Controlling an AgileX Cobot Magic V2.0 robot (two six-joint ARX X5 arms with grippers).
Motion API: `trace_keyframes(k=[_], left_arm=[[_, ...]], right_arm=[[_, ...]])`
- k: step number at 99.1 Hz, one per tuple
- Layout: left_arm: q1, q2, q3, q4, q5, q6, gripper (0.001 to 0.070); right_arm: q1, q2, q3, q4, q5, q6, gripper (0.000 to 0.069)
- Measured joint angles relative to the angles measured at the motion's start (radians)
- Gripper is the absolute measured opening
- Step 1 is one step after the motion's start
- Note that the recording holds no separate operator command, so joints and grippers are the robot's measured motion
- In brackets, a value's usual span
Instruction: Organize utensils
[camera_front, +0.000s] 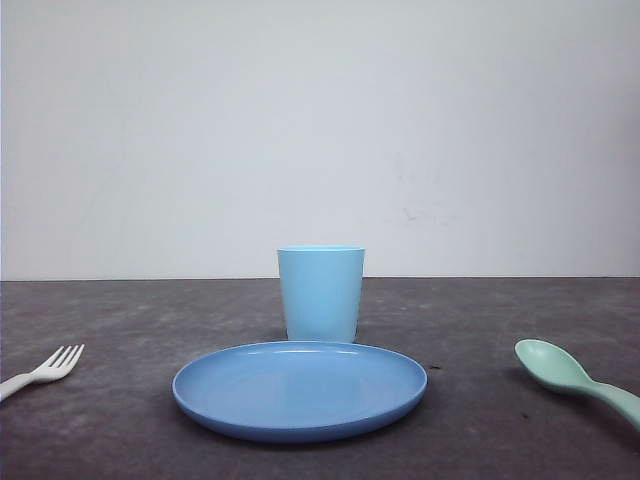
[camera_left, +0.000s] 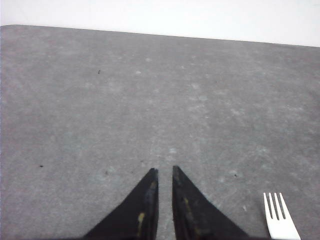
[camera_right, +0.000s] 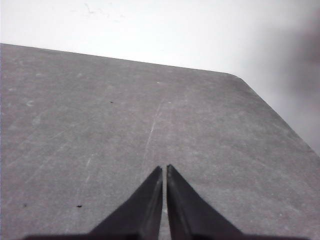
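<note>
A small white fork lies on the dark table at the front left, tines pointing toward the middle. Its tines also show in the left wrist view as the fork, a short way to one side of my left gripper. That gripper is shut with nothing between its black fingers and hangs over bare tabletop. A mint-green spoon lies at the front right, bowl up, its handle running off the frame edge. My right gripper is shut and empty over bare table.
A round blue plate sits front and centre, and a light blue cup stands upright just behind it. The grey table ends at a white wall; its rounded far corner is ahead of the right gripper.
</note>
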Motion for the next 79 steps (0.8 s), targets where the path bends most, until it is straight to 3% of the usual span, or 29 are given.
trace_keyframes(k=[37,79], left_arm=[[0.000,0.000,0.000,0.000,0.000,0.000,0.0026],[0.000,0.000,0.000,0.000,0.000,0.000,0.0026]], right_arm=[[0.000,0.000,0.000,0.000,0.000,0.002,0.0014],[0.000,0.000,0.000,-0.030,-0.001,0.129,0.0014]])
